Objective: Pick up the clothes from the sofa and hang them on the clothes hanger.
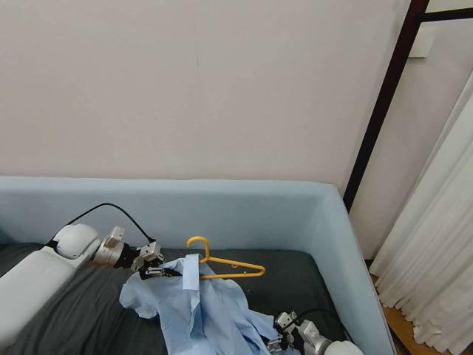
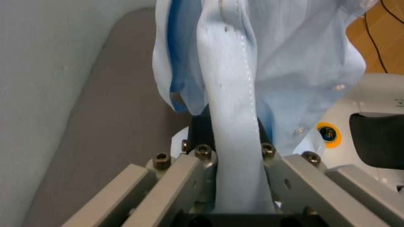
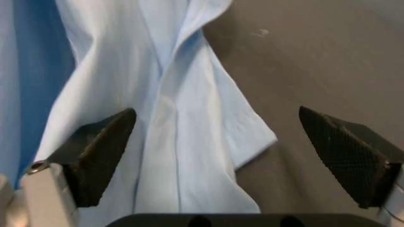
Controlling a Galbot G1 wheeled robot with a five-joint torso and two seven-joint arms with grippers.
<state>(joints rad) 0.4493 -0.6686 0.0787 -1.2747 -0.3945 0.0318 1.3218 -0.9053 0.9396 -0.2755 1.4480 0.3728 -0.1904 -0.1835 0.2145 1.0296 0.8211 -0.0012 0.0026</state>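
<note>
Blue shirt (image 1: 199, 310) lies on sofa (image 1: 244, 203), yellow hanger (image 1: 229, 268) at its 1 o'clock; left gripper (image 1: 159, 270) at 10 o'clock clamps a fold; right gripper (image 1: 284, 336) at 4 o'clock gapes empty. Fabric likely light, limp; take the collar.

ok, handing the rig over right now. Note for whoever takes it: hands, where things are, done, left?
Left hand: shut on a strip of the light blue button-up shirt, raised slightly off the seat.
Right hand: open, poised over the shirt's edge, gripping nothing.
Shirt: mostly heaped on the dark grey sofa seat.
Yellow clothes hanger: one arm tucked inside the shirt, the other sticking out, partly hidden by fabric.
Done: one grasp on the shirt, one hanger arm inside it.
Left: lift the shirt, get it fully onto the hanger.
</note>
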